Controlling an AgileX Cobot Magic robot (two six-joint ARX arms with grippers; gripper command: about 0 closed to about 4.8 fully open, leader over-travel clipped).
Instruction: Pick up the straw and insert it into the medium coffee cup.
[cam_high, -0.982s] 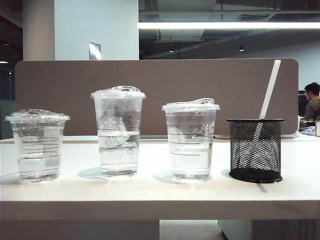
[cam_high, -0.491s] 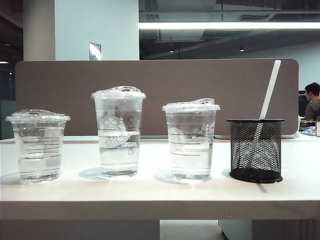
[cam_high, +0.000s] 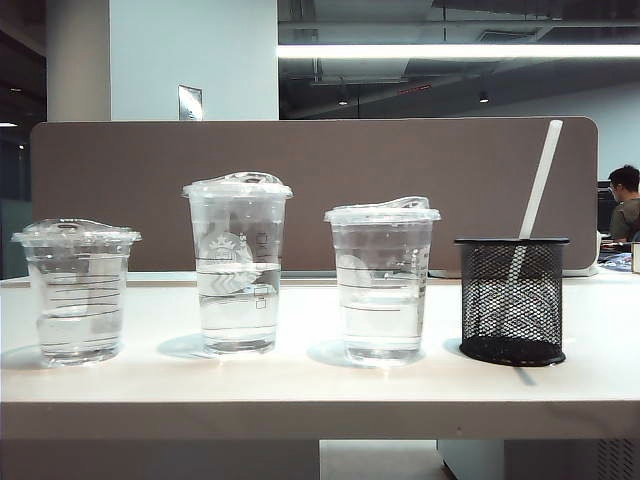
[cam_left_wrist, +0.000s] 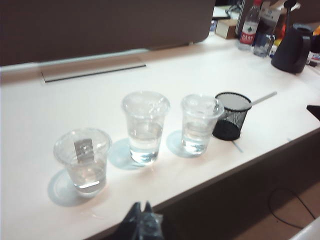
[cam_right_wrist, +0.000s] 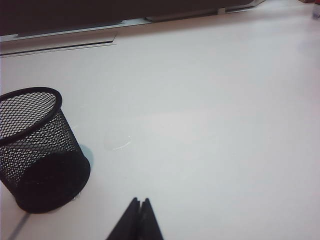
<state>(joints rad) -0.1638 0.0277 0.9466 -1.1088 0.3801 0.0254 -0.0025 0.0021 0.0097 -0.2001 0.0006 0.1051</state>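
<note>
While no arm is showing in the exterior view, three clear lidded cups and a black mesh holder (cam_high: 511, 300) are standing in a row along the white table (cam_high: 300, 385). The medium coffee cup (cam_high: 381, 280) is sitting third from the left, just beside the holder and apart from it, with the tallest cup (cam_high: 237, 262) and the shortest cup (cam_high: 76, 290) lining up further to the left. The straw (cam_high: 538, 190) is leaning inside the holder, its upper end sticking out well above the rim and tilting to the right. A brown partition (cam_high: 320, 190) is running behind the row.

From the left wrist view, the left gripper (cam_left_wrist: 142, 222) is hovering off the near edge of the table, well apart from the cups, its dark fingertips sitting pressed together and gripping nothing. The medium coffee cup (cam_left_wrist: 199, 123) is standing between the tallest cup (cam_left_wrist: 145, 126) and the holder (cam_left_wrist: 231, 115), and the straw (cam_left_wrist: 263, 98) is poking out of the holder away from the cups.

From the right wrist view, the right gripper (cam_right_wrist: 139, 220) is hanging above bare table near the holder (cam_right_wrist: 37, 150), its two fingers meeting at a point, closed with nothing between them.
</note>
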